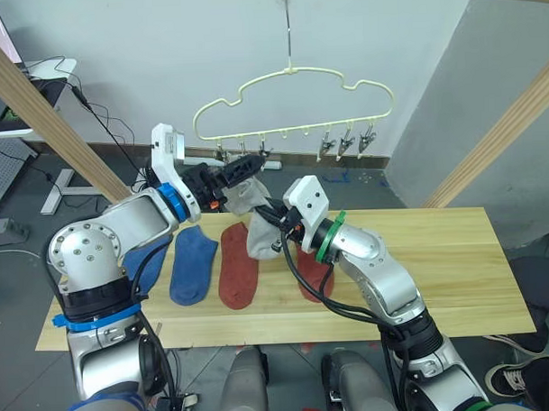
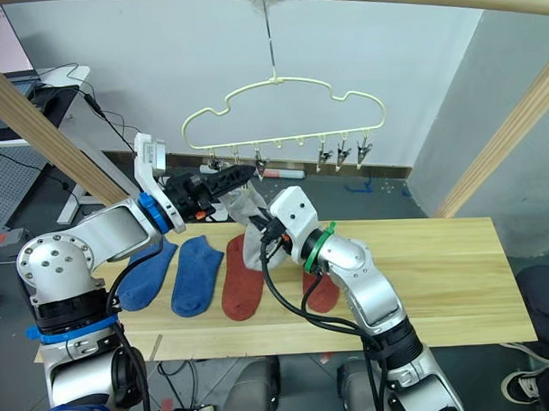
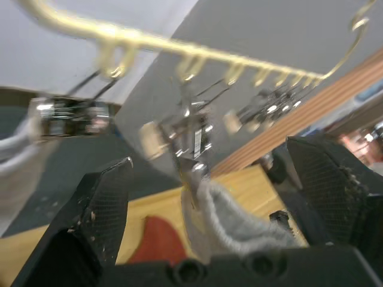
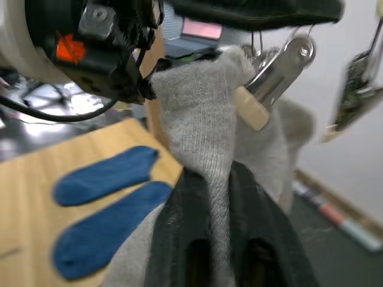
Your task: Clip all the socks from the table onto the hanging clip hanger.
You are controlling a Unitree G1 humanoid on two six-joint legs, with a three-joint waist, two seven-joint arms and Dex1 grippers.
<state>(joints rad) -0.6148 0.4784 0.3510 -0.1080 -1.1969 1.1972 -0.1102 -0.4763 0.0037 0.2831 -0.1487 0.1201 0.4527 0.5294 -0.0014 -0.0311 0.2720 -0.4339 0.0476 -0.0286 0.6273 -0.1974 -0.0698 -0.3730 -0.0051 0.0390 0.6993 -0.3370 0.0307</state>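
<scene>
You had the right gripper pinched on the grey sock, its cuff already caught in a clip of the clip hanger; the left gripper, fingers spread, had just let that clip go.

head stereo pair looking down over table, wrist cameras close under clip hanger, all sharing it
</scene>
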